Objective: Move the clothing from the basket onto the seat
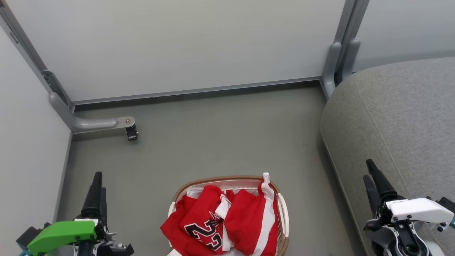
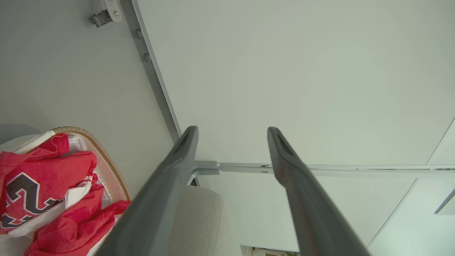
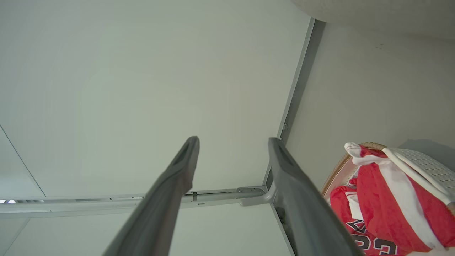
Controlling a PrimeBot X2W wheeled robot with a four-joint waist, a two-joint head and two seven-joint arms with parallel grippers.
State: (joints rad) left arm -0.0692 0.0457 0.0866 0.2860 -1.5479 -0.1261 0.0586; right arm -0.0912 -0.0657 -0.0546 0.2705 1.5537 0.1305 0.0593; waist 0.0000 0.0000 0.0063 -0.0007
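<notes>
Both claws stood open and empty, left claw (image 1: 100,182) and right claw (image 1: 368,169); the clothing (image 1: 227,220) lay heaped in the basket (image 1: 220,177) on the floor (image 1: 213,135) between them; the seat (image 1: 398,117) rose just beside the right.

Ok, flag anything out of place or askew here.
Only the clothing: heaped untidily, one striped piece hangs over the basket rim at the far right, another spills past its near left side. Nothing looks damaged.

Green cover (image 1: 62,233), white cover (image 1: 419,209), dark fingers (image 1: 94,193)
</notes>
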